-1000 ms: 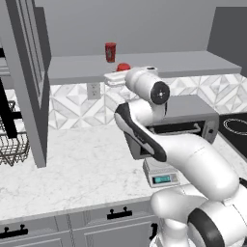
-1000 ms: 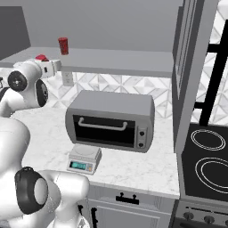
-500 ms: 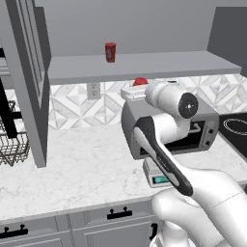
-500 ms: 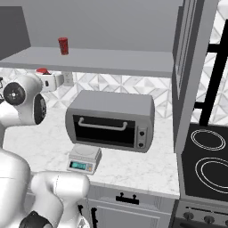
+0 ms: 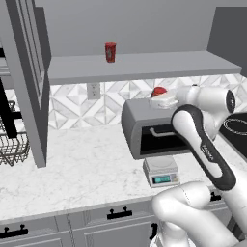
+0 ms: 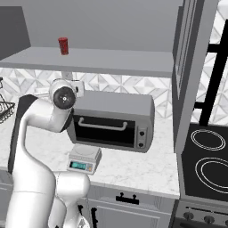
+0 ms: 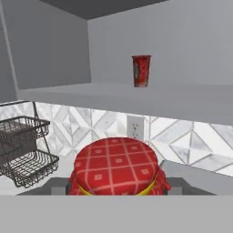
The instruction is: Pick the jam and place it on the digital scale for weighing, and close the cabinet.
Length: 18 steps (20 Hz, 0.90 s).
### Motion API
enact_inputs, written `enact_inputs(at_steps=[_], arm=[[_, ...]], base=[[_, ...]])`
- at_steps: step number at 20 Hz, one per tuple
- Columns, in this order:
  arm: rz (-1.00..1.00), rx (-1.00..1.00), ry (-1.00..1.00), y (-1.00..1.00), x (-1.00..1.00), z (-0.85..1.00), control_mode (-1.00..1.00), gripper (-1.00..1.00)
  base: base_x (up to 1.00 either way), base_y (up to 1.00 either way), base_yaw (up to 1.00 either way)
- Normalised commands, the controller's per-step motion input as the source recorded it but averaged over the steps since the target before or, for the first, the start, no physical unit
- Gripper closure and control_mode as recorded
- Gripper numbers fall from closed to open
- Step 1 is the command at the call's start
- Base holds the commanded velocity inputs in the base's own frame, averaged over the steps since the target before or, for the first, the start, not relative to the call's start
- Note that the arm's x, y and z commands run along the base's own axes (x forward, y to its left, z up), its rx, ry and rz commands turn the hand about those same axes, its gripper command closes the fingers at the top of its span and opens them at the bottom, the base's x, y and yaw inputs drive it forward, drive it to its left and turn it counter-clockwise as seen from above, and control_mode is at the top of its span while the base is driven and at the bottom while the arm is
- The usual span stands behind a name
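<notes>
The jam (image 5: 158, 91), a squat jar with a red checked cloth top (image 7: 116, 164), sits in my gripper (image 5: 162, 100), which is shut on it. It hangs just above the grey toaster oven (image 5: 153, 126), below the open cabinet's shelf (image 5: 144, 65). The digital scale (image 5: 162, 172), white with a teal display, stands on the counter in front of the oven (image 6: 83, 159). One cabinet door (image 5: 28, 77) stands open at the left, the other door (image 6: 188, 67) at the right.
A taller red can (image 5: 110, 52) (image 7: 141, 70) stands on the cabinet shelf. A wire basket (image 5: 11, 146) (image 7: 25, 150) sits at the counter's left end. A stove (image 6: 210, 164) lies right of the toaster oven (image 6: 113, 120). Drawers with black handles (image 5: 119, 212) run below the counter.
My hand has carried the jam to the right and downward, from just under the shelf edge to above the toaster oven. The grip has stayed shut.
</notes>
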Motion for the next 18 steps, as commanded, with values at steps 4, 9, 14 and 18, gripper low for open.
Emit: enact_inputs(at_steps=[4,9,14,18], arm=[[0.22,0.00,0.00,-0.42,0.00,-0.86,-1.00,1.00],[0.10,0.00,0.01,-0.32,0.00,-0.59,-1.00,1.00],[0.03,0.00,0.02,-0.16,-0.01,-0.49,-1.00,1.00],[0.00,0.05,0.00,-0.66,-0.01,-0.56,-1.00,1.00]], base=[[0.00,0.00,0.00],[0.00,0.00,0.00],[0.00,0.00,0.00],[0.00,0.00,0.00]])
